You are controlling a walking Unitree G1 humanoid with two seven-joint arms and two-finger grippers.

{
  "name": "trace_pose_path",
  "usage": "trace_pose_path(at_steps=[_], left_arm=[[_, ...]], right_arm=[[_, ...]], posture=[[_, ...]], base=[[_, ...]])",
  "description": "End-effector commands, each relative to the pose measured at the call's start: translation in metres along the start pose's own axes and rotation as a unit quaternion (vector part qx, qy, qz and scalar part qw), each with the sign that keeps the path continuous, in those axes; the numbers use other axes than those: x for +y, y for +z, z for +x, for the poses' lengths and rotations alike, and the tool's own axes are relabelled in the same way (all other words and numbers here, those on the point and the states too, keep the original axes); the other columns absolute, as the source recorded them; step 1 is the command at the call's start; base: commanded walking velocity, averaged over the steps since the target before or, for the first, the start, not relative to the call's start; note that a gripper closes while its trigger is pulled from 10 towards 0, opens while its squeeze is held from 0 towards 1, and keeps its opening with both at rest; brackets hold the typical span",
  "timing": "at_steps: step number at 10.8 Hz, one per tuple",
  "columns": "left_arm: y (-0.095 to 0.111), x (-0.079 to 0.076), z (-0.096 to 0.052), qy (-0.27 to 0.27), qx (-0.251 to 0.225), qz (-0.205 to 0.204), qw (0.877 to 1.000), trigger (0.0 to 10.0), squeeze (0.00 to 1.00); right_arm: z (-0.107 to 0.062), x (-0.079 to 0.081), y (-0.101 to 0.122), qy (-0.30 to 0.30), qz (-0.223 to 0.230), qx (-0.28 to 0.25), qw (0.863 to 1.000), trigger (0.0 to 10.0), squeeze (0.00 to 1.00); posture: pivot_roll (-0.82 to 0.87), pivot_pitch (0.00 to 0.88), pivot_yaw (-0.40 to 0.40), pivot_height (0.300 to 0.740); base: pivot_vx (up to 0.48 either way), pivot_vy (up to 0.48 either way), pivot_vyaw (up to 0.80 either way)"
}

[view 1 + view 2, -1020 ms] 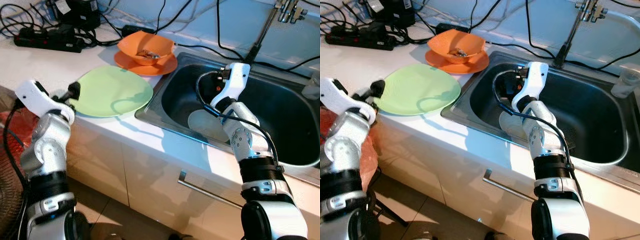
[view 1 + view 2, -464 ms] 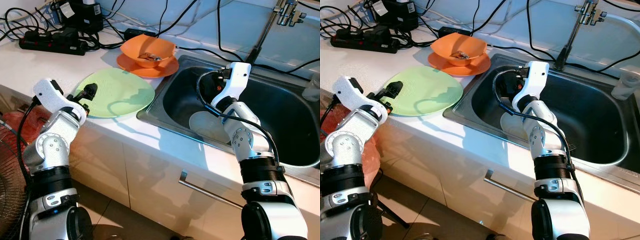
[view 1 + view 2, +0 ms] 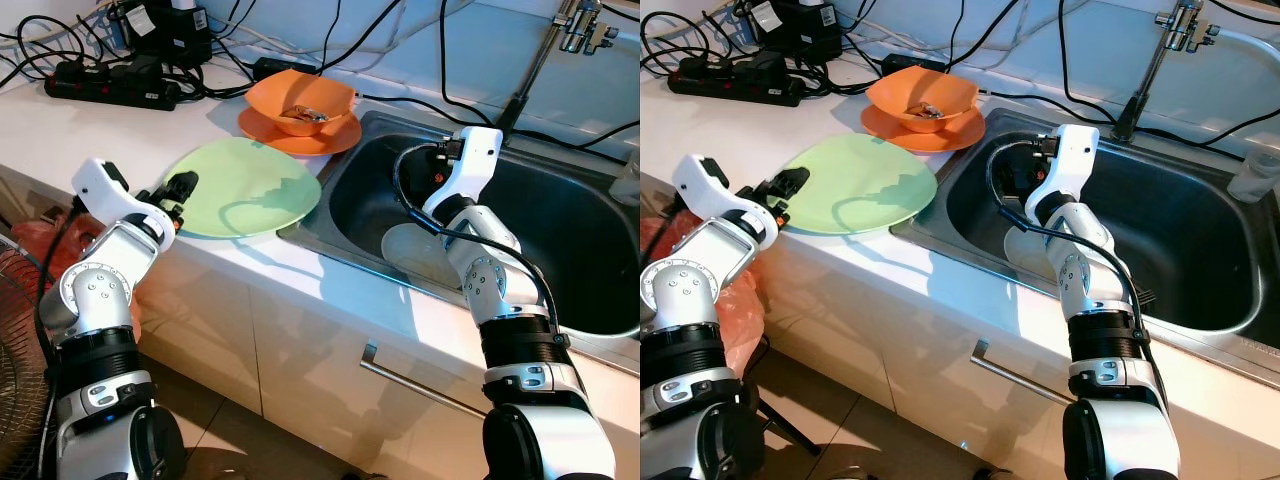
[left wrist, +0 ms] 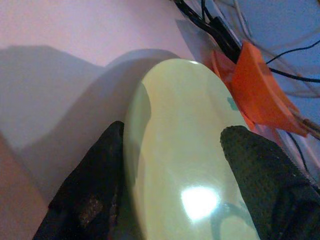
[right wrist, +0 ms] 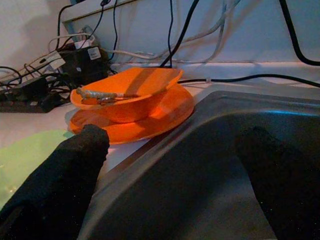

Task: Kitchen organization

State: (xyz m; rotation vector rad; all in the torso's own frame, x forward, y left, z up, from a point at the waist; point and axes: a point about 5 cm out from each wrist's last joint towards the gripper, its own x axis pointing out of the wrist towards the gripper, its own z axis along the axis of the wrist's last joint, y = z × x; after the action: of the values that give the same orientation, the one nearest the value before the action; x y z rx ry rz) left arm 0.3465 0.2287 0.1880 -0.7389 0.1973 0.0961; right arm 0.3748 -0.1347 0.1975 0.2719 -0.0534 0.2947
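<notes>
A light green plate (image 3: 245,186) is seen flat on the white counter (image 3: 70,125), its near rim close to the counter's front edge and its right rim overhanging the lip of the steel sink (image 3: 590,225). Just behind it, an orange bowl (image 3: 300,101) is stacked on an orange plate (image 3: 296,134) beside the sink's back left corner; something small is held in the bowl. A black power strip (image 3: 110,83) and tangled cables are spread along the back of the counter, so bare counter is left only to the plate's left.

The left gripper (image 3: 176,190) is held at the green plate's left edge, its fingers (image 4: 260,175) spread wide to either side of the rim, with nothing gripped. The right gripper (image 5: 175,175) is held above the sink, fingers parted wide and empty, pointed toward the orange dishes. A pale plate (image 3: 415,250) is seen lying in the basin behind the right arm.
</notes>
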Motion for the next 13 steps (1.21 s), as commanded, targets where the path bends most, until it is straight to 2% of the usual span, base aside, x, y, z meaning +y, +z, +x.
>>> trace_pose_path(at_steps=[1, 13], left_arm=[[-0.0169, 0.0035, 0.0038, 0.012, 0.045, -0.012, 0.999, 0.0, 0.00], [-0.0092, 0.0016, 0.0022, 0.013, 0.013, -0.068, 0.997, 0.0, 0.00]], right_arm=[[-0.0013, -0.0018, -0.0001, -0.005, 0.000, 0.002, 1.000, 10.0, 0.00], [0.0001, -0.0042, -0.0009, -0.012, 0.002, 0.004, 1.000, 10.0, 0.00]], posture=[[0.04, 0.040, -0.039, 0.740], [0.04, 0.032, -0.039, 0.740]], base=[[0.000, 0.000, 0.00], [0.000, 0.000, 0.00]])
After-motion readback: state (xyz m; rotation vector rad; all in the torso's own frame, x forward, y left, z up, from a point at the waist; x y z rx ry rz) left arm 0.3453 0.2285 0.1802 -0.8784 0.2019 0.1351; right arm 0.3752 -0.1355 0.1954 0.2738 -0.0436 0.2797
